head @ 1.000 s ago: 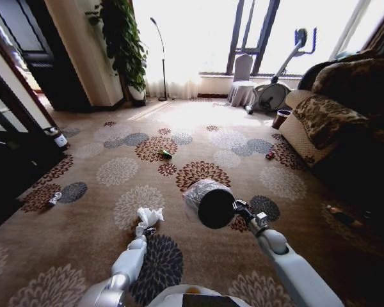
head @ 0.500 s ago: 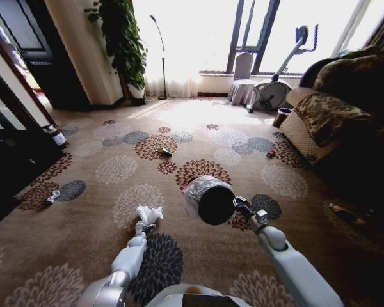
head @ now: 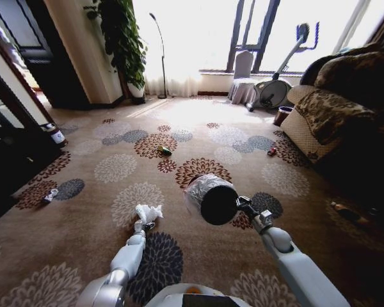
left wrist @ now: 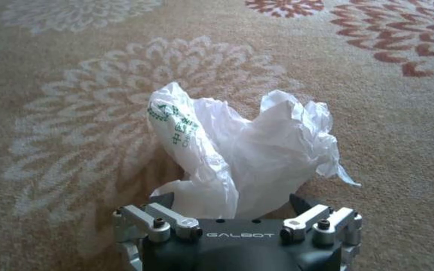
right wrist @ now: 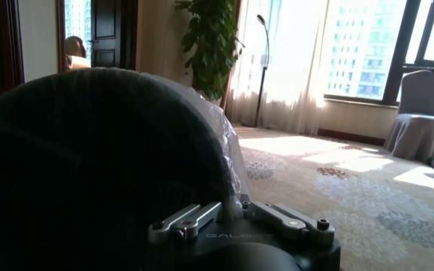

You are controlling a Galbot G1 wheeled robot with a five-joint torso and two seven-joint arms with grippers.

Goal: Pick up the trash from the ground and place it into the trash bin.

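The left gripper [left wrist: 236,210] is open around the lower folds of a crumpled white plastic wad with green printing [left wrist: 239,155], still lying on the brown floral carpet [left wrist: 66,141]. In the head view the plastic wad [head: 148,213] sits at the tip of the left gripper [head: 145,224], near and to the left of the small round dark trash bin with a thin translucent plastic liner [head: 209,197].

The wad looks very light, soft and springy. It will crush rather than resist, so a pinch deep in its bunched base should hold better than one on the loose flaps, which could tear or slip free.

The right gripper [head: 246,206] grips the bin by its rim and holds it tilted, mouth toward the robot. The bin's inside is dark, so I cannot tell whether it holds anything.

Beyond the bin, a small green wrapper [head: 164,150] lies on the carpet farther off to its left, and a small red scrap [head: 272,151] farther off to its right.
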